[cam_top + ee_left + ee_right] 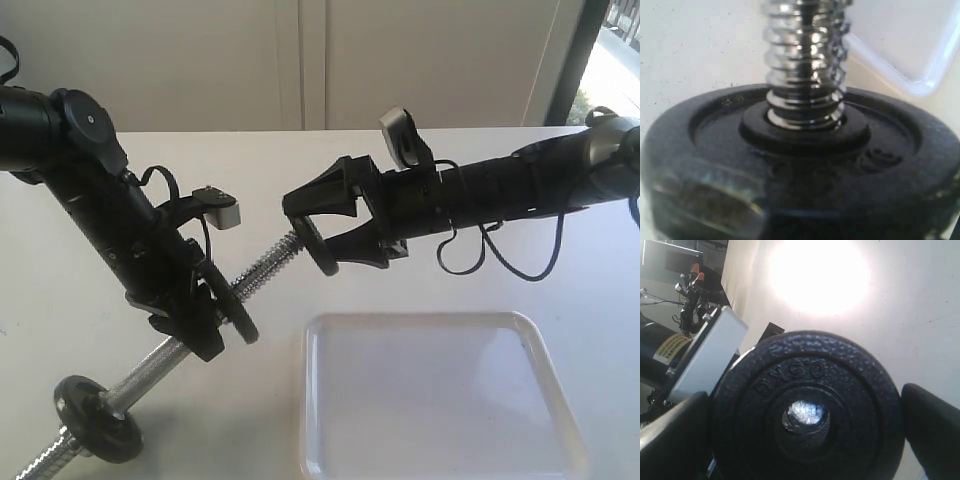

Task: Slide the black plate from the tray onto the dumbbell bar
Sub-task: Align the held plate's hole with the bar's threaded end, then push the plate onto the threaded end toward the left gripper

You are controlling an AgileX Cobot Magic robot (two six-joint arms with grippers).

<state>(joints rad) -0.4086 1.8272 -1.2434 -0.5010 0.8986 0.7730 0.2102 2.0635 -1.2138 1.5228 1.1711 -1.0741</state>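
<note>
Up front, beside the tray, the dumbbell bar is being held tilted by the left gripper, clamped on its shaft behind a mounted black disc. Farther back, the black plate is being gripped in the wide-set jaws of the right gripper, its hole meeting the bar's threaded tip.

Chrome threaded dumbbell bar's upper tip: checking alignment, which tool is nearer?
Right. Right tool, holding the round matte-black plate, is at the tip; left tool grips the bar lower down.

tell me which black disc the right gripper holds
The disc at the bar's upper tip; the other two sit lower on it, one at the left gripper, one near the bottom end.
</note>
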